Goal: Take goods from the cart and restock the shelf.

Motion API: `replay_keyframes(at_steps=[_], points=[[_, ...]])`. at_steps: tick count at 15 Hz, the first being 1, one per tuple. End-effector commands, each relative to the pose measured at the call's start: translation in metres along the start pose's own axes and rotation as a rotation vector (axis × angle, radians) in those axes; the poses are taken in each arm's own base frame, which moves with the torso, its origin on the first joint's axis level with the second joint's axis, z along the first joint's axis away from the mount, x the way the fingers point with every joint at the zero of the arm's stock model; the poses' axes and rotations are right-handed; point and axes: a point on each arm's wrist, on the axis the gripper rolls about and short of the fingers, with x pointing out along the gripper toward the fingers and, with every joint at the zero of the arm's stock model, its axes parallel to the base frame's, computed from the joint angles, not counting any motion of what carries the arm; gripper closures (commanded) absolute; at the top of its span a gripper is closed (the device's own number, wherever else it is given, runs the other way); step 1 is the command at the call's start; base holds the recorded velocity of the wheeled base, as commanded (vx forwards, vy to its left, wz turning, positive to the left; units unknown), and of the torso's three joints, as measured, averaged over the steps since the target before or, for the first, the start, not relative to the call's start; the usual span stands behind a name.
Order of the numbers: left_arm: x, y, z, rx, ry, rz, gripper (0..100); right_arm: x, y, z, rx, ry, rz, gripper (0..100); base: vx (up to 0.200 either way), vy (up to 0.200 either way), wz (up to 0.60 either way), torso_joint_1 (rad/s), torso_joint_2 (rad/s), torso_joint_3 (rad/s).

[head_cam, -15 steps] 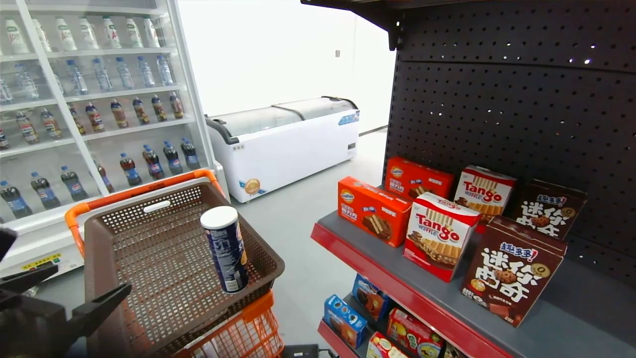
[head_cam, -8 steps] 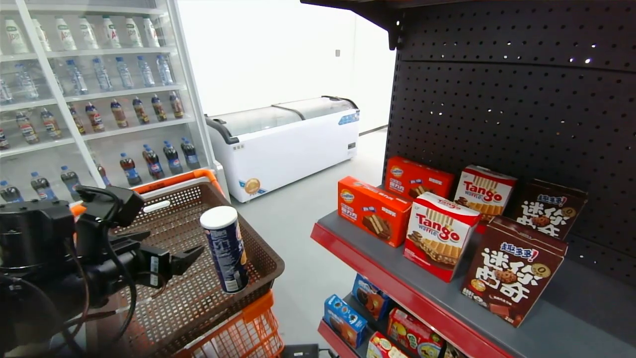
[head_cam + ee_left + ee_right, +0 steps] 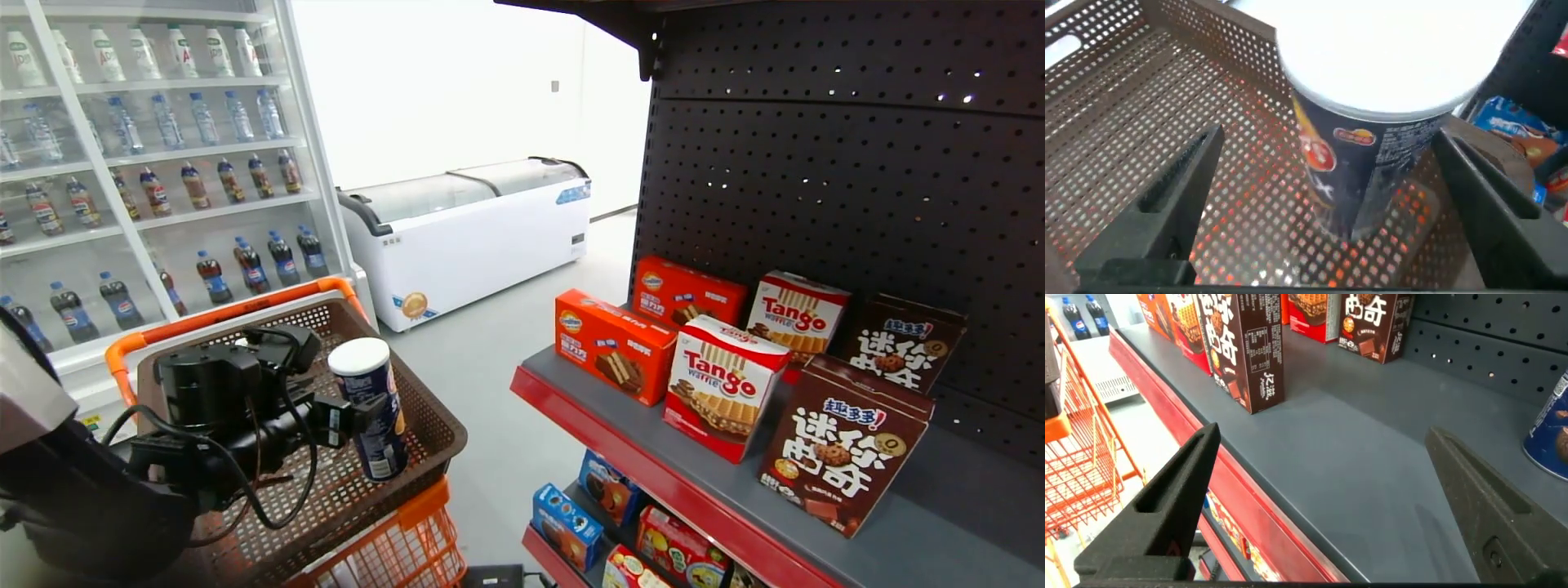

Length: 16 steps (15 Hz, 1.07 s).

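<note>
Dark-blue cylindrical crisp can with white lid (image 3: 382, 445): upright in brown perforated plastic cart basket (image 3: 424, 412). Left hand (image 3: 1327, 208) spread around it, not yet closed. Grey red-edged shelf (image 3: 939, 523) already holds several boxes.

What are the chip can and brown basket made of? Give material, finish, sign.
Chip can: probably a cardboard tube under a glossy dark blue printed wrap; its white lid looks like smooth plastic. Brown basket: matte moulded plastic, judging by its uniform grid of holes and thick rim.
</note>
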Motion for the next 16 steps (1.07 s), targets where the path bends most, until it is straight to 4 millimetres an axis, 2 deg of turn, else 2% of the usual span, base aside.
replay_keyframes(at_steps=[1, 7, 11, 12, 16], points=[[0.029, -0.001, -0.017, 0.002, 0.029, -0.003, 0, 0.0, 0.0, 0.0, 0.0, 0.001, 0.001, 0, 0.0, 0.0, 0.0, 0.0, 0.0, 0.0], [0.053, -0.004, -0.028, 0.008, 0.035, -0.012, 0, 0.0, 0.0, 0.0, 0.0, 0.001, 0.001, 0, 0.0, 0.0, 0.0, 0.0, 0.0, 0.0], [0.058, -0.006, -0.033, 0.009, 0.045, -0.016, 0, 0.0, 0.0, 0.0, 0.0, 0.001, 0.001, 0, 0.0, 0.0, 0.0, 0.0, 0.0, 0.0], [0.058, -0.006, -0.032, 0.01, 0.037, -0.015, 100, 0.0, 0.0, 0.0, 0.0, 0.001, 0.001, 0, 0.0, 0.0, 0.0, 0.0, 0.0, 0.0], [0.058, -0.007, -0.031, 0.023, 0.043, 0.009, 100, 0.0, 0.0, 0.0, 0.0, 0.001, 0.001, 0, 0.0, 0.0, 0.0, 0.0, 0.0, 0.0]])
